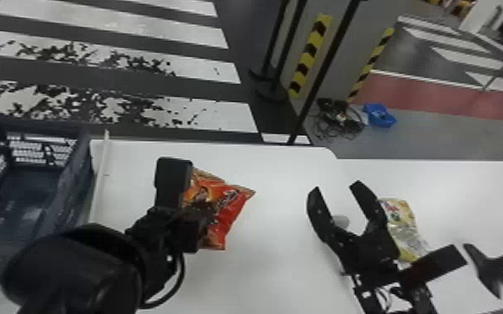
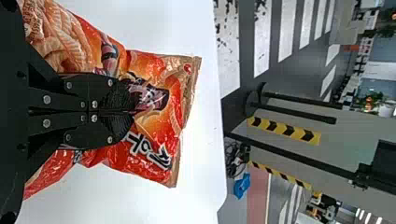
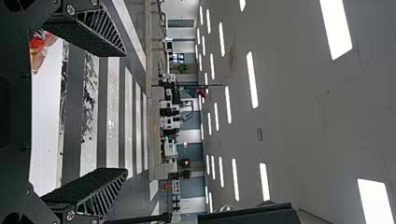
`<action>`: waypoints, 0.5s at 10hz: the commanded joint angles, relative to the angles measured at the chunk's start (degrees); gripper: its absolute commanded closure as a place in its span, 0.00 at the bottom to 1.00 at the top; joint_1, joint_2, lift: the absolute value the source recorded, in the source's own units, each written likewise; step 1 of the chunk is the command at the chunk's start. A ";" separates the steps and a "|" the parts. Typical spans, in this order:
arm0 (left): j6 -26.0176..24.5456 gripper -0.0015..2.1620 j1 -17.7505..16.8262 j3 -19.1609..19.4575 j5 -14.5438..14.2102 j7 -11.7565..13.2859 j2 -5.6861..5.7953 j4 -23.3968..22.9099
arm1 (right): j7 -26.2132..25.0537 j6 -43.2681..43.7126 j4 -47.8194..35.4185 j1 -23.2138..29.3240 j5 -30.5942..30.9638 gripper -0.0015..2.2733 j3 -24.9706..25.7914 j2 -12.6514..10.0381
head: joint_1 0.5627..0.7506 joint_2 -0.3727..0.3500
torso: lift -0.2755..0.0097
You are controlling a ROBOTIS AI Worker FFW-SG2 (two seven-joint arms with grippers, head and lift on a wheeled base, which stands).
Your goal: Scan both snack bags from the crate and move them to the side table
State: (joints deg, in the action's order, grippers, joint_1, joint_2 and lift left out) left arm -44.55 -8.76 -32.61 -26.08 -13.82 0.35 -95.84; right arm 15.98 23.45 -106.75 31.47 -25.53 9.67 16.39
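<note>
- Pinching one red snack bag (image 1: 229, 213) between the two pressed-together fingers of the left pincer (image 1: 190, 231), right above the main tabletop (image 1: 271, 259).
- Counting two snack bags in all: red in the left pincer, yellow (image 1: 403, 221) lying on the side tabletop (image 1: 459, 188), just to the right of the right pincer (image 1: 335, 188).
- Reaching in from the bottom left with the left arm, slanting forward and across to the right, well clear of the one dark crate (image 1: 80, 179) at the left.
- Coming up from the bottom edge with the right arm, aiming forward, pincer raised, two fingers spread wide apart, with nothing held between.
- Spotting one black stand (image 1: 491, 265) at the far right of the side tabletop, and one blue bin (image 1: 380, 116) on the floor beyond.
</note>
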 commanded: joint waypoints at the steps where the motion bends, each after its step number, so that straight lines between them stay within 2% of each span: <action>1: 0.82 0.99 0.59 -1.23 -1.52 0.37 -0.50 2.42 | 0.01 -0.03 0.40 -0.36 0.04 0.05 -0.09 -0.21 | 0.70 0.03 | 0.63; 3: 2.23 0.99 0.41 -2.81 -1.61 2.13 -0.50 4.97 | 0.01 -0.03 0.49 -0.45 0.04 0.05 -0.27 -0.21 | 0.70 0.03 | 0.63; 4: 2.93 0.99 0.06 -2.99 -1.87 4.33 -0.50 6.99 | 0.01 0.14 0.49 -0.45 0.04 0.05 -0.35 -0.30 | 0.70 0.03 | 0.63; 5: 4.69 0.99 -0.38 -3.78 -2.31 5.47 -0.50 9.01 | 0.01 0.14 0.49 -0.53 0.04 0.05 -0.44 -0.30 | 0.70 0.03 | 0.63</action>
State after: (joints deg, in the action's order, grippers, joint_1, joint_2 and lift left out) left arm -41.01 -8.86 -35.89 -28.14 -8.36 0.35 -88.11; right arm 15.99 23.58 -106.26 30.99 -25.49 9.25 16.09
